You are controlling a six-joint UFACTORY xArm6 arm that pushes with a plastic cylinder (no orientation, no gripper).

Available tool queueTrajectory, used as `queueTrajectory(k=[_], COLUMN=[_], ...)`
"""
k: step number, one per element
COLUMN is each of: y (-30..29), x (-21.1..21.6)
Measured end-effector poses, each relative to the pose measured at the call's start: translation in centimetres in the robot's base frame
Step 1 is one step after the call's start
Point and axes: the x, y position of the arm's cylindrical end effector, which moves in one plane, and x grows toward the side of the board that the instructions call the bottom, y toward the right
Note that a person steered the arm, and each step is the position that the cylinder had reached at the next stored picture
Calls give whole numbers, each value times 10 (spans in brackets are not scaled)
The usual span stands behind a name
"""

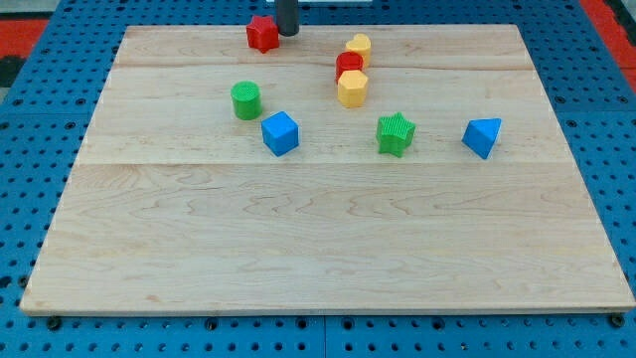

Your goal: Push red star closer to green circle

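Observation:
The red star [262, 33] lies at the board's top edge, left of centre. My tip [287, 33] stands right against its right side; only the rod's lower end shows. The green circle [245, 100] sits below the red star, slightly to the left, well apart from it.
A blue cube [280, 132] lies just right and below the green circle. A yellow block [359, 46], a red block [349, 66] and a yellow hexagon [352, 89] form a column at top centre. A green star [396, 133] and a blue block [482, 136] lie right.

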Motion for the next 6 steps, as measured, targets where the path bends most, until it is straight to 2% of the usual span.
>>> queueTrajectory(k=[1,4,5,6], y=[1,-138,-145,-168], x=[0,9,-2,16])
